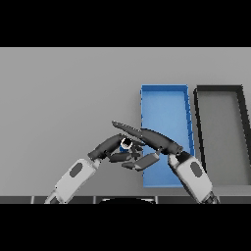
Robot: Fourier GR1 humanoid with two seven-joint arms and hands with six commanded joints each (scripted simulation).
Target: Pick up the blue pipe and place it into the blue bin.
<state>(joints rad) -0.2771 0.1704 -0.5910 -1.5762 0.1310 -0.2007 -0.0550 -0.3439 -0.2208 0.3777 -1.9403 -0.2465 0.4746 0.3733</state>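
Observation:
The blue pipe (125, 143) shows only as a short blue piece with a pale end, just left of the middle of the blue bin's (164, 98) left side. My left hand (109, 146) comes in from the lower left, and its fingers are curled round the pipe. My right hand (156, 140) reaches in from the lower right across the bin's near end. Its straight fingers stretch leftward over the pipe and the left hand, with the thumb below them. Most of the pipe is hidden by the two hands.
A dark grey bin (221, 93) stands right beside the blue bin, on its right. The grey table (63, 93) stretches away to the left and back.

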